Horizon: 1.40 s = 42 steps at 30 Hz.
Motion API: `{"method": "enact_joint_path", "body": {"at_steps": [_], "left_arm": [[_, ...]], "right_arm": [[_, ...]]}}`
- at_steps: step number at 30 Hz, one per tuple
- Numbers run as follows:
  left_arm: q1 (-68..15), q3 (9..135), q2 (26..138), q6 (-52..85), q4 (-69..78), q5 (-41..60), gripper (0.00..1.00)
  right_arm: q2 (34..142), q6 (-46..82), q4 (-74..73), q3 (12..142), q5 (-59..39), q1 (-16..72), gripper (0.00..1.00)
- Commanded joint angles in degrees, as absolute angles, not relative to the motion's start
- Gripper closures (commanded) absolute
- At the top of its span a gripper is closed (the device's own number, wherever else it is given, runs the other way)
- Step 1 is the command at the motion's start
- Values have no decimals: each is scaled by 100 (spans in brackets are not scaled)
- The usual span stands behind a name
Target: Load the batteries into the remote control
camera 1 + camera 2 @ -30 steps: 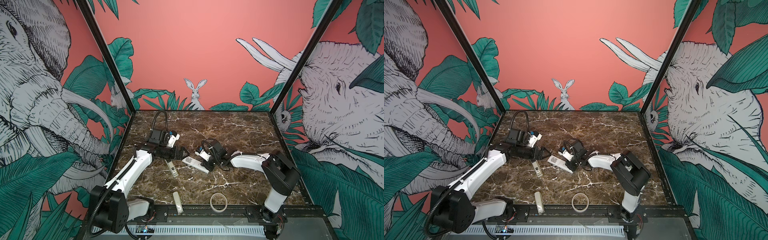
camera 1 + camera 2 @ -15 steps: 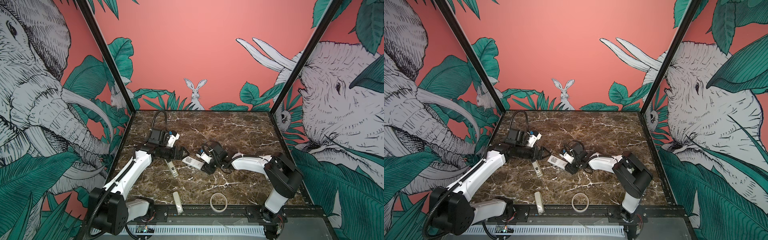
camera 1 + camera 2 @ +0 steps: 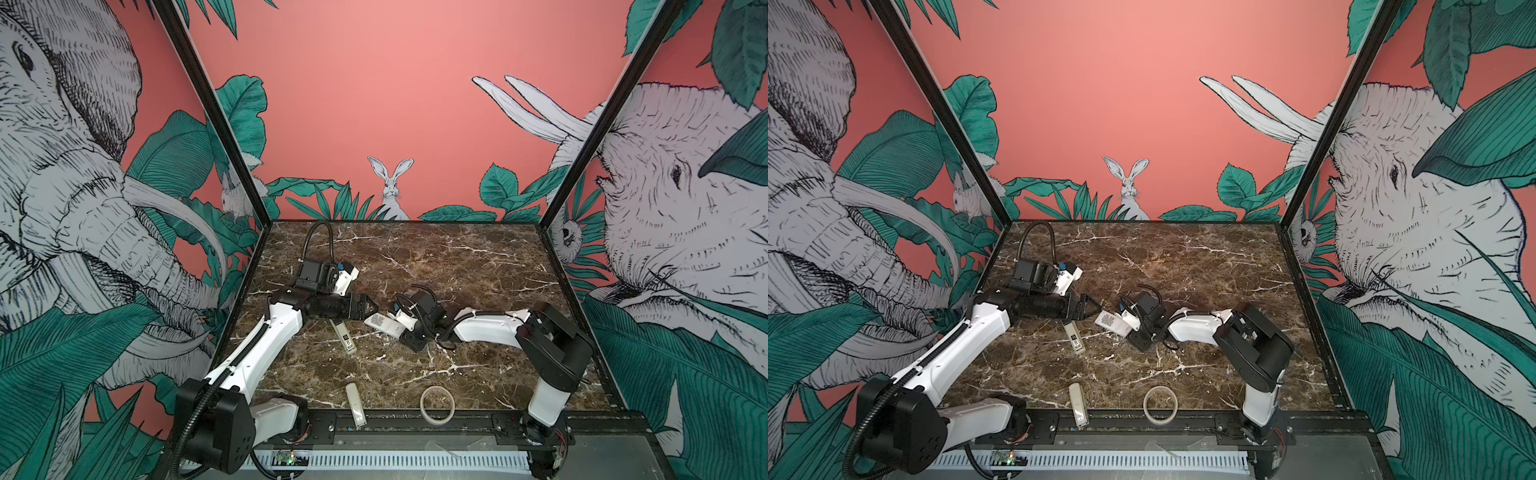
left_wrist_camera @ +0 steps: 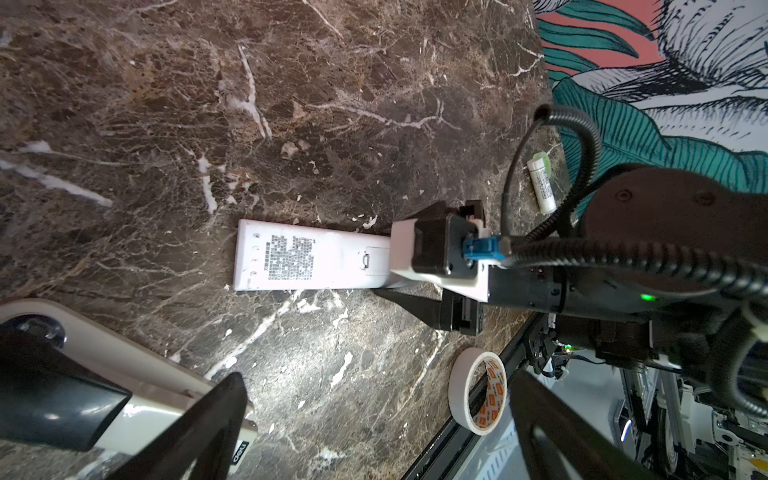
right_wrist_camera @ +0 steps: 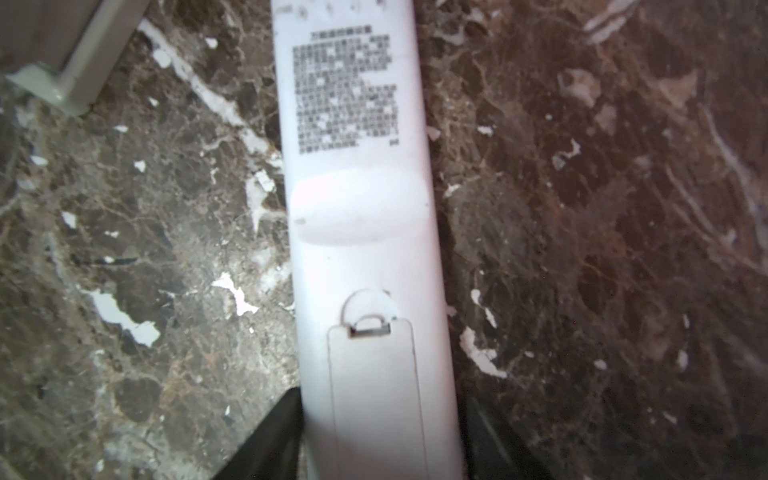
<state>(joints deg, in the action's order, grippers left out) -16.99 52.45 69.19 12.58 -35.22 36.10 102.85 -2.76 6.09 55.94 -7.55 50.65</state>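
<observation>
Right gripper (image 5: 380, 401): jaws straddle the remote control (image 5: 365, 249); whether they pinch it, cannot tell.
Left gripper (image 4: 376, 374): spread wide, holding nothing.
Hidden: remote's button face is down; one end sits under the right gripper.
Remote: mid-table (image 3: 415, 257), white back up, printed text block (image 5: 345, 89), battery cover (image 5: 374, 365) closed.
Battery (image 4: 540, 183): near table edge, well apart.
</observation>
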Motion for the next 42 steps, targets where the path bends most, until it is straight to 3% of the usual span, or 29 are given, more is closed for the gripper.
{"method": "enact_joint_path", "body": {"at_steps": [1,11,23,33,42], "left_arm": [[-1686,5174,6711,1333,-3432,3679,1],[-1685,4927,6413,1764,-2867,3810,1],[-2112,4164,5038,2897,-255,4438,1],[-2352,4124,5611,3731,2161,5189,1],[-2830,4447,6126,3942,3232,5299,0]], "right_arm": [[10395,-95,845,5651,-496,5115,65],[9351,468,430,5411,-1021,4976,73],[7456,2179,-268,5185,-3063,4087,74],[6283,3394,-902,5155,-4446,3718,74],[6148,4759,-2448,4884,-4969,3696,75]]}}
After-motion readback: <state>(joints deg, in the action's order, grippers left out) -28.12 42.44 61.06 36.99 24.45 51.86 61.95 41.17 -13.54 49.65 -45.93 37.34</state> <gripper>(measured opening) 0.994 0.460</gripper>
